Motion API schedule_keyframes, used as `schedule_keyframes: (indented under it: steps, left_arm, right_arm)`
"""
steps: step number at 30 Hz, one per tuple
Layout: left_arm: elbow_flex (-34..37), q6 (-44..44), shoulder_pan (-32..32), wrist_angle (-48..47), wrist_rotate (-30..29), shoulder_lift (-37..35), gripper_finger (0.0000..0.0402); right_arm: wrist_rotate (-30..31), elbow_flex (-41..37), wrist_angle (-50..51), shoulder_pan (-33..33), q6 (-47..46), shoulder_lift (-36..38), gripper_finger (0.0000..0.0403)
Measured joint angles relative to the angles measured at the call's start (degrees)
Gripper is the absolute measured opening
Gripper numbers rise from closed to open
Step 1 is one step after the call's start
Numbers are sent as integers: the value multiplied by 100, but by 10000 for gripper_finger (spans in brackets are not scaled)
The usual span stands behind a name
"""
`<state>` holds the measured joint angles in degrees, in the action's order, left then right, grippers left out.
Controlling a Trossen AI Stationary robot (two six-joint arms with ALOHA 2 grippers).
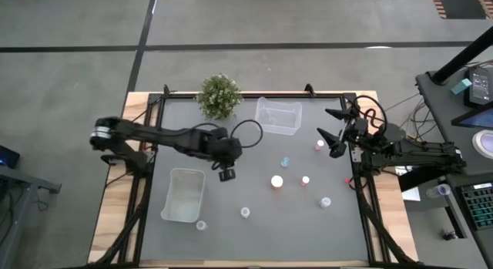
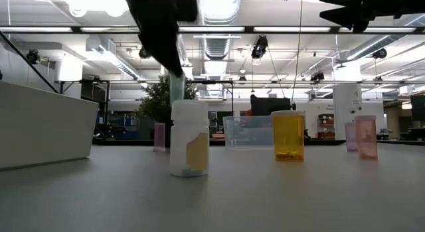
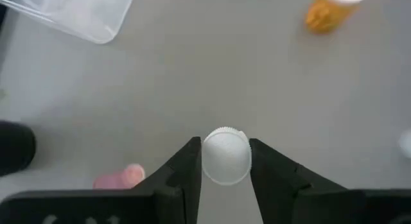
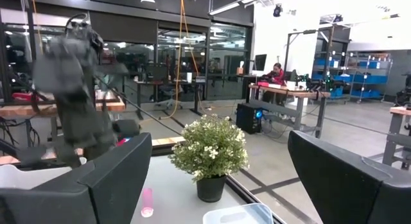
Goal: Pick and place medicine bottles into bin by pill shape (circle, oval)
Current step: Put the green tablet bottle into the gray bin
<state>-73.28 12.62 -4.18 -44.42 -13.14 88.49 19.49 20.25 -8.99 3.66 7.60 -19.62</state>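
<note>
While left gripper clamps one bottle, eight bottles on table, two bins; right gripper open.

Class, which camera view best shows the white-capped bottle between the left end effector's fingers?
The left wrist view: the round white-capped bottle sits clearly between the left end effector fingers. The high view hides it beneath that arm; the other two views do not clearly show it.

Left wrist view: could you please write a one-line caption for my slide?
Left end effector closed on a white-capped medicine bottle, above the grey table, with an orange bottle and clear bin beyond.
</note>
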Motion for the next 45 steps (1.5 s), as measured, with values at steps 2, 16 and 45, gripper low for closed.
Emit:
schedule_keyframes:
  steps: [2, 16, 45]
  left_arm:
    - [-30, 333, -197, -253, -5, -356, 95]
    - [259, 4305, -2248, -2780, -528, -1819, 97]
    - [2201, 5313, -3024, -1535, -927, -628, 98]
  right_arm:
    - [0, 0, 35, 0, 11, -1, 359]
    - [0, -2, 111, 0, -2, -2, 359]
    - [0, -2, 140, 1, -7, -4, 359]
